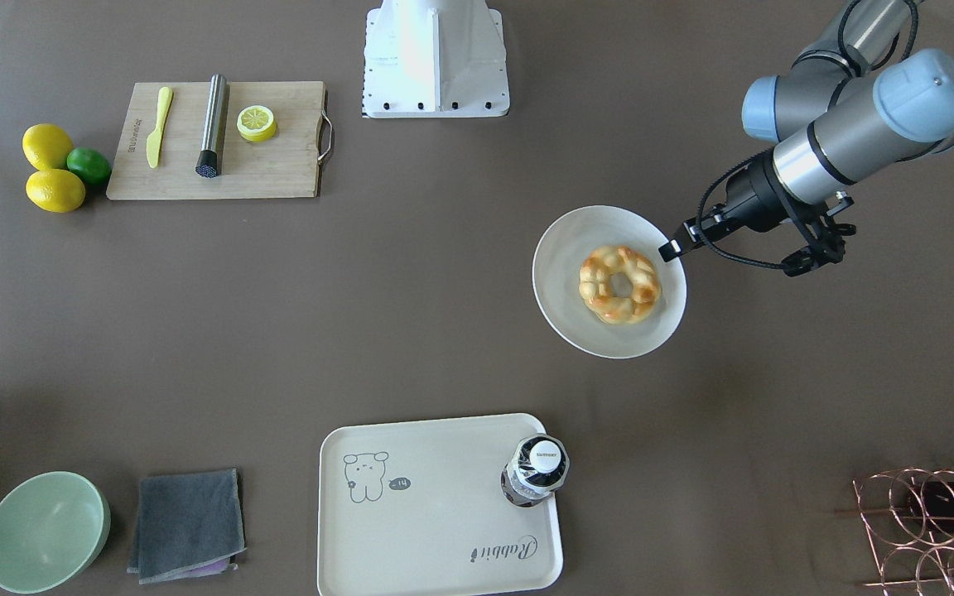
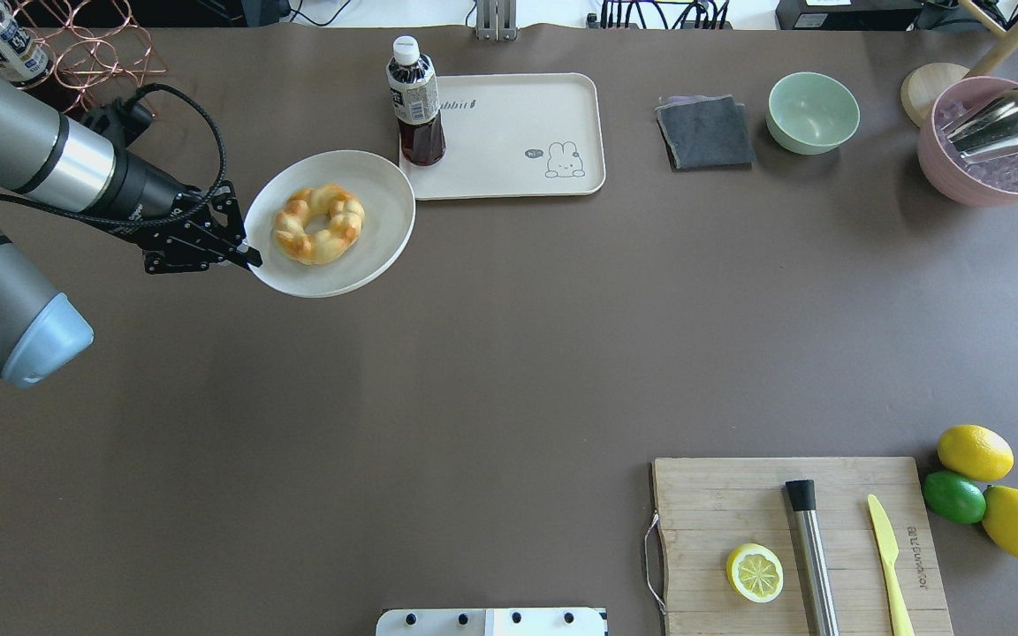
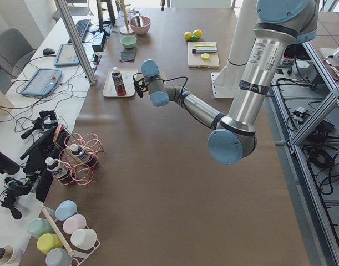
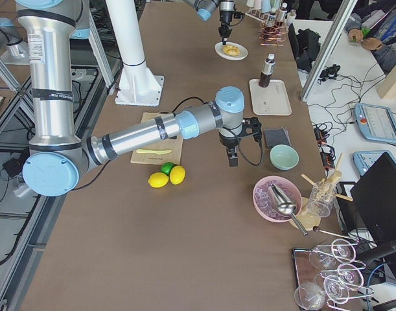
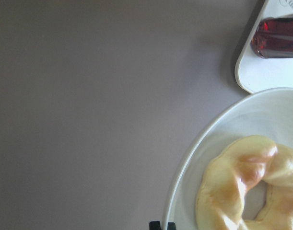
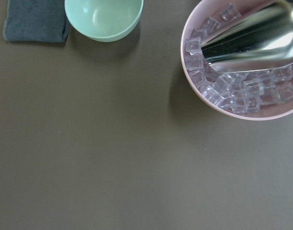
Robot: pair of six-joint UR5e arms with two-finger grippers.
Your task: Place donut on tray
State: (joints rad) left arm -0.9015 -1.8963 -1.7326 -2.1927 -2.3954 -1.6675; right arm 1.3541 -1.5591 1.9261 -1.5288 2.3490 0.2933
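Golden-brown twisted donut [image 1: 619, 284] lies flat on the plate [image 1: 560, 248], hole up. Cream rabbit-print tray [image 1: 436, 513] lies flat near the plate.

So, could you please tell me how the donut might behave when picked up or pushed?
The donut looks glossy, so it may slip. Its bumpy ring and centre hole probably make gripping easier. Lying flat on the plate, it seems unlikely to roll.

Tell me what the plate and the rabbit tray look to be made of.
Plate: matte off-white, thin even rim, faint sheen; likely melamine or plastic, though ceramic is possible. Tray: cream, smooth, moulded rounded lip, printed drawing; probably plastic.
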